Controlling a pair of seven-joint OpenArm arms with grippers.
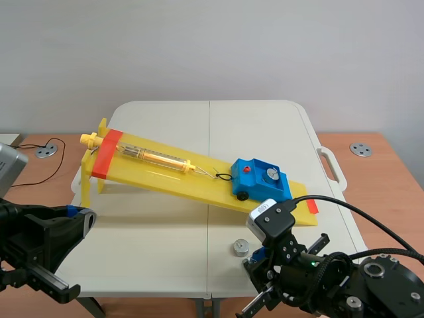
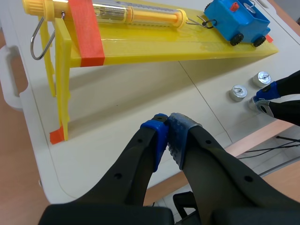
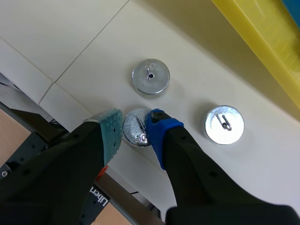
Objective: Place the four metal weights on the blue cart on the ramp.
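Three to go: holed weight (image 3: 151, 77), hooked weight (image 3: 224, 124) and 50 weight (image 3: 136, 127) lie on the table (image 3: 61, 37) beside the ramp (image 1: 165, 173); fourth weight (image 1: 270, 174) rides on the blue cart (image 1: 255, 184). Your right gripper (image 3: 135, 132) is closing on the 50 weight. Spring scale (image 1: 156, 156) hooks the cart, holding it on the slope. Your left gripper (image 2: 168, 134) is closed, empty, parked clear of the ramp.

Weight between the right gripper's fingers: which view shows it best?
Right wrist view: the weight sits between the pads of the right gripper, 50 stamp readable. In the left wrist and scene views that gripper mostly hides it.
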